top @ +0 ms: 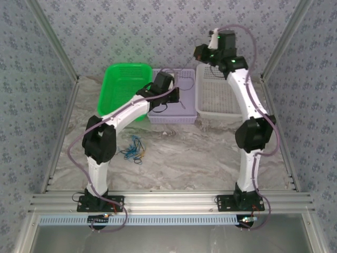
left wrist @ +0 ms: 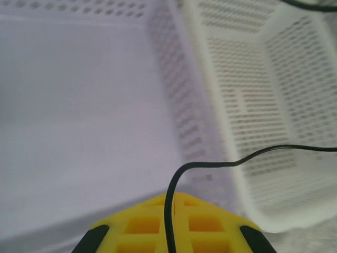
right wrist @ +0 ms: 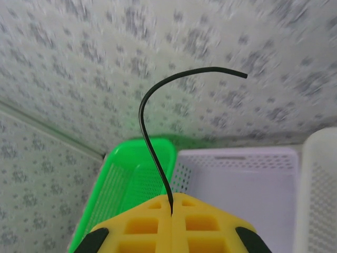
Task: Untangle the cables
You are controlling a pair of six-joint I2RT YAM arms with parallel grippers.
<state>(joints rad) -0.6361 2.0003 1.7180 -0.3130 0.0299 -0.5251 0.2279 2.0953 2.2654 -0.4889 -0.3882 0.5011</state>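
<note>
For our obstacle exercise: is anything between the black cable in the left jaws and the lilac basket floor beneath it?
Nothing visible. The left gripper, jaws shut on the black cable, hangs over the lilac basket, whose floor looks bare below.

The top camera looks down from behind the bases (top: 100, 203) across the whole surface (top: 200, 153). The left wrist camera sits close over the lavender basket (left wrist: 79, 116). The right wrist camera, higher, faces the wall (right wrist: 158, 42) and shares that basket.

Passable at table (top: 200, 153) centre; blocked along far edge by green basket (top: 124, 87), purple basket (top: 185, 84), white basket (top: 218, 97), near-left by cables (top: 132, 149)
</note>
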